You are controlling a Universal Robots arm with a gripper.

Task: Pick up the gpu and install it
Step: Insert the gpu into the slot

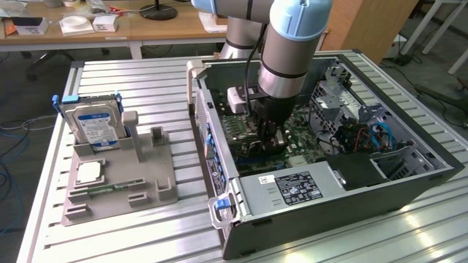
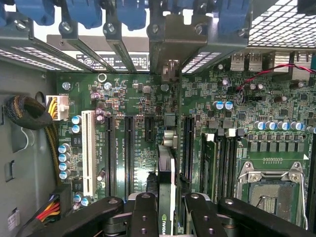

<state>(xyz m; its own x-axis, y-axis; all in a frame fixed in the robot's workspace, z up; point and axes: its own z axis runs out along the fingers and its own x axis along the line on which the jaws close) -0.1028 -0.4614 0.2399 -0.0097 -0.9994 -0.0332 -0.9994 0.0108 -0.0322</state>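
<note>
This is a robotics lab or test workshop. A metal table [image 1: 131, 76] of ribbed aluminium slats carries an open computer case [image 1: 343, 181] with its green circuit board [image 2: 143, 103] bare, and on the exterior view's left a grey holder [image 1: 117, 181] keeps loose computer parts upright. A robot arm [image 1: 289, 49] reaches down into the case. At the far side stand wooden desks [image 1: 146, 27] with small boxes and a lamp base; cables [image 1: 15, 131] trail on the floor.
</note>
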